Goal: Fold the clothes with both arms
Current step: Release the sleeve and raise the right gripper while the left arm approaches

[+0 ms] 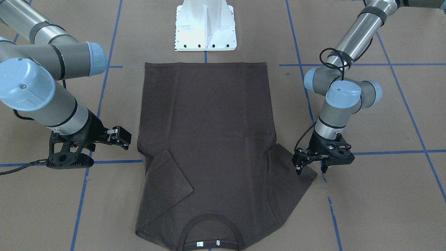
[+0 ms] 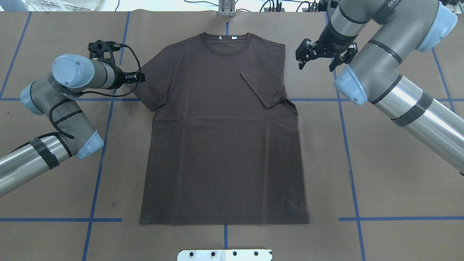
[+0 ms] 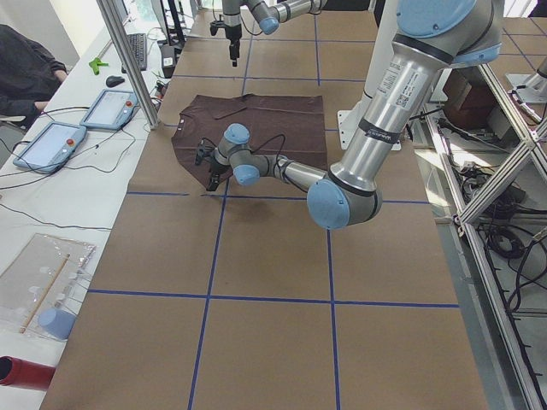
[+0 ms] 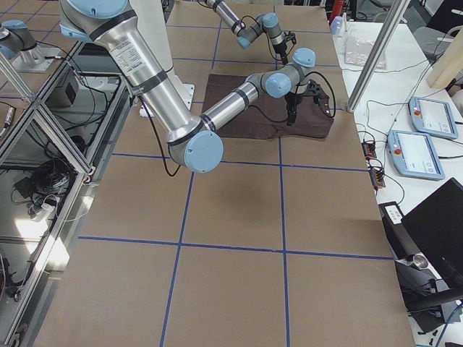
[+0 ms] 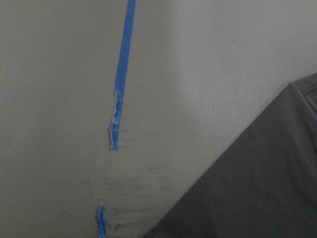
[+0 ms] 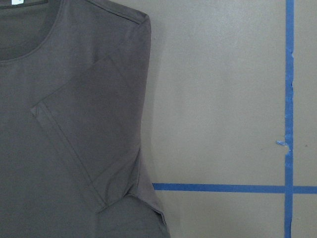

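The worktop (image 2: pixel 398 181) is covered in brown paper and ruled into large squares by blue tape (image 2: pixel 352 181). A white pedestal (image 1: pixel 205 28) stands at the robot's edge. Along the far side, a pale side bench (image 3: pixel 51 196) carries two handheld control tablets (image 3: pixel 51 143), and a seated person (image 3: pixel 26 64) is cut off by the side view's edge.

The dark brown T-shirt (image 2: pixel 221 145) lies flat in the middle. Its hem is near the pedestal but apart from it, and its collar points away from the robot. Its right sleeve (image 2: pixel 262 88) is turned in across the chest, and its left sleeve (image 2: pixel 154 83) lies spread out. Broad bare paper runs down both long sides of the shirt.

The left gripper (image 1: pixel 311 169) points down with its jaws spread. One fingertip is over the spread sleeve's outer corner and the other is past it, above the paper. It looks close to the cloth, but contact cannot be judged. In the overhead view the jaws show at the sleeve's edge.

The right gripper (image 2: pixel 316 64) is also spread wide. It holds nothing and hangs over bare paper just beside the right shoulder. The front view cuts off the collar's lower edge.
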